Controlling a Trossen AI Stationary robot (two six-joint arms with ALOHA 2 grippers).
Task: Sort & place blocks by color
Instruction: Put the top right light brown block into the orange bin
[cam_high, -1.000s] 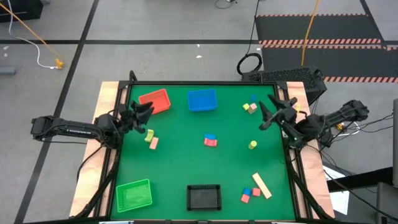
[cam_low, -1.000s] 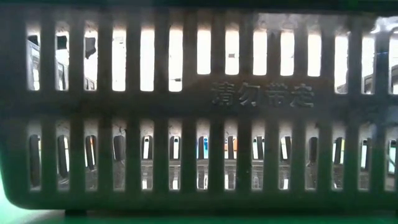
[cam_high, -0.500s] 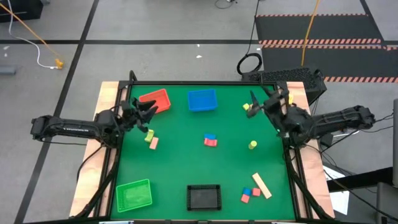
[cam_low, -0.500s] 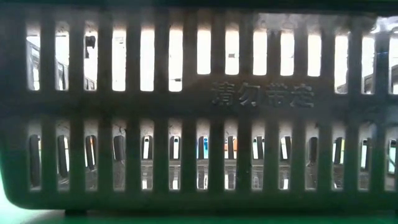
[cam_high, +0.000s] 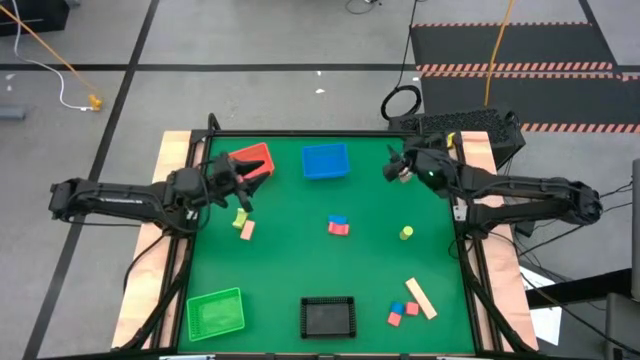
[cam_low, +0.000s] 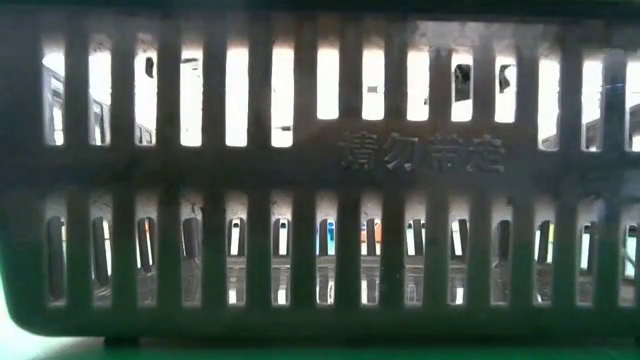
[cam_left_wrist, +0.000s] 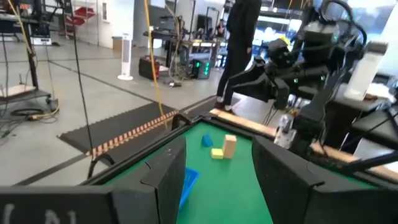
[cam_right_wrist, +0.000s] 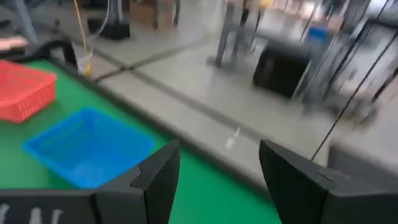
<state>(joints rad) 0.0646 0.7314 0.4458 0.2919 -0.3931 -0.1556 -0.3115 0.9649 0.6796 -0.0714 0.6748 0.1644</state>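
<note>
I'm seeing the green tabletop (cam_high: 300, 260) carrying four baskets at its edges: red basket (cam_high: 255, 158), blue basket (cam_high: 325, 160).

Left pincer (cam_high: 243, 182) hovering open beside the red basket. Right pincer (cam_high: 396, 165) open over the far-right blocks (cam_left_wrist: 222, 148).

Remaining blocks lying scattered: centre pair (cam_high: 338, 224), near-right cluster (cam_high: 410, 305).

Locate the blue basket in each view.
High view: blue basket at the table's far edge, near the middle.
Low view: not in it; the black basket fills the picture.
Left wrist view: only a blue corner shows, low in the picture.
Right wrist view: lower left.
Shared landmark: the red basket next to it.
</note>
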